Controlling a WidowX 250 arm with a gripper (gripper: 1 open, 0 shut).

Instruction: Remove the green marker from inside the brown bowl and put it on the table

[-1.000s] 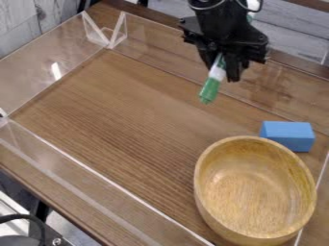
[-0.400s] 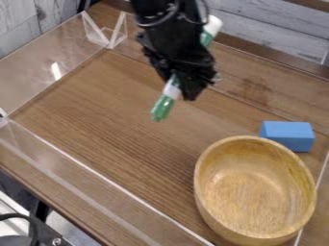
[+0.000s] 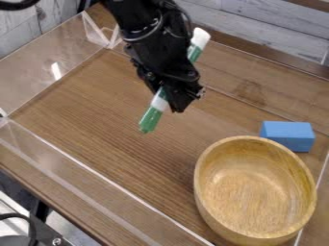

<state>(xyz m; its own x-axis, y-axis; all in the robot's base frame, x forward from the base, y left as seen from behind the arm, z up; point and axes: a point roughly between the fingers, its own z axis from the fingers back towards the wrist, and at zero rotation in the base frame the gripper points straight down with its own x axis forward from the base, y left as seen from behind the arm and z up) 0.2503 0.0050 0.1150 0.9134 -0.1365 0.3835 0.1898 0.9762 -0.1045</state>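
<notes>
My gripper (image 3: 164,99) is shut on the green marker (image 3: 153,115), which hangs tilted from the fingers with its dark green cap pointing down and left, just above the table (image 3: 90,115). The marker is over the middle of the tabletop, well to the left of the brown bowl (image 3: 255,188). That bowl sits at the front right with nothing in it. The black arm reaches down from the top centre and hides the marker's middle.
A blue rectangular block (image 3: 288,135) lies right of the gripper, just behind the bowl. Low clear acrylic walls (image 3: 52,72) edge the tabletop on the left, front and back. Bare wood lies to the left of the marker.
The gripper has carried the marker from the back right toward the left and front, and lower toward the tabletop. Bowl and blue block have stayed put.
</notes>
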